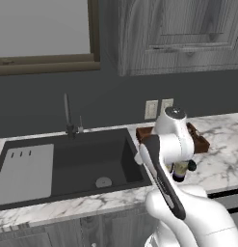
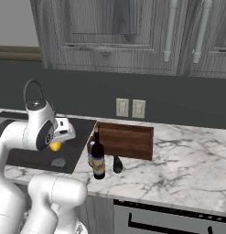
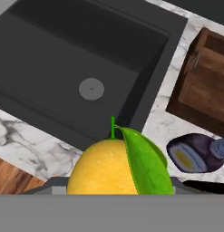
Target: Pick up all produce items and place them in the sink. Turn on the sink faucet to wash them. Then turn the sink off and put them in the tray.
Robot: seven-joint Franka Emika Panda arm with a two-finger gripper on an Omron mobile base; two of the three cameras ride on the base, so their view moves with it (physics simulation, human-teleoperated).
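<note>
Lemon (image 3: 114, 167), yellow with a green leaf, sat between my jaws, which were closed on it partway open, above the sink's (image 3: 63, 68) right rim. Below lay the dark basin with its round silver drain (image 3: 91, 89). On the marble counter (image 2: 178, 160) to the right stood the wooden tray (image 2: 126, 140), a wine bottle (image 2: 98, 157) just before it.
</note>
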